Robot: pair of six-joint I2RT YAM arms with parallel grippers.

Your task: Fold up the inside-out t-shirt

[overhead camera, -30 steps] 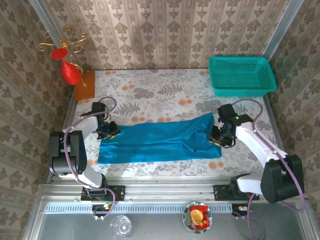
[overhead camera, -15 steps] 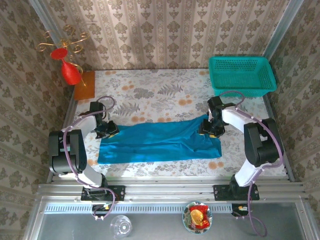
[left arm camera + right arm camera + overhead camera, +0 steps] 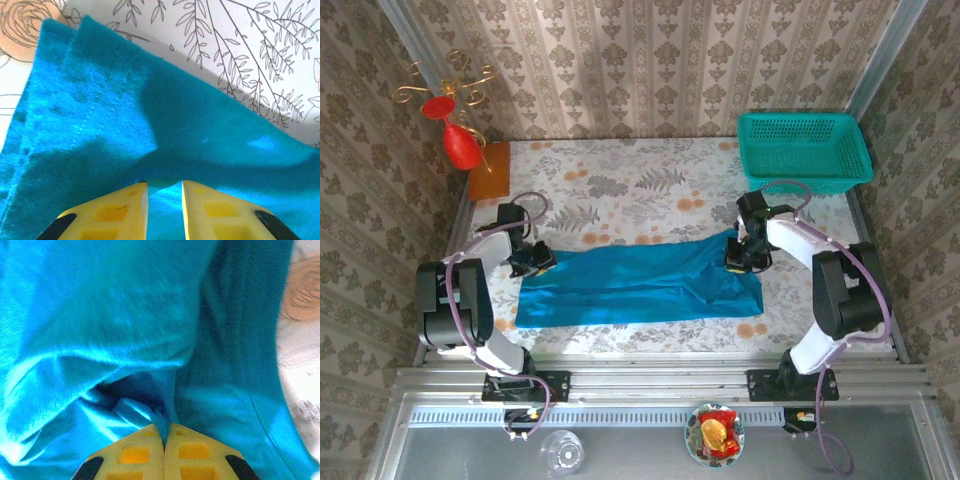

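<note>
The inside-out t-shirt (image 3: 640, 285) lies in a band along the near edge of the desk (image 3: 620, 180), left pincer (image 3: 540, 262) part open over its far-left corner, right pincer (image 3: 736, 257) clamped on only a thin pucker, which could slip free if the lift tugs unevenly.

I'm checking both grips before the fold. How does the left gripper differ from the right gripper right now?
The left gripper is part open over the inside-out t-shirt at its left end; the right gripper holds its right end. The left gripper's fingers show a narrow gap with nothing between them; the right gripper's fingers are pressed together on a thin pinched fold. Only the right is shut on the shirt.
</note>
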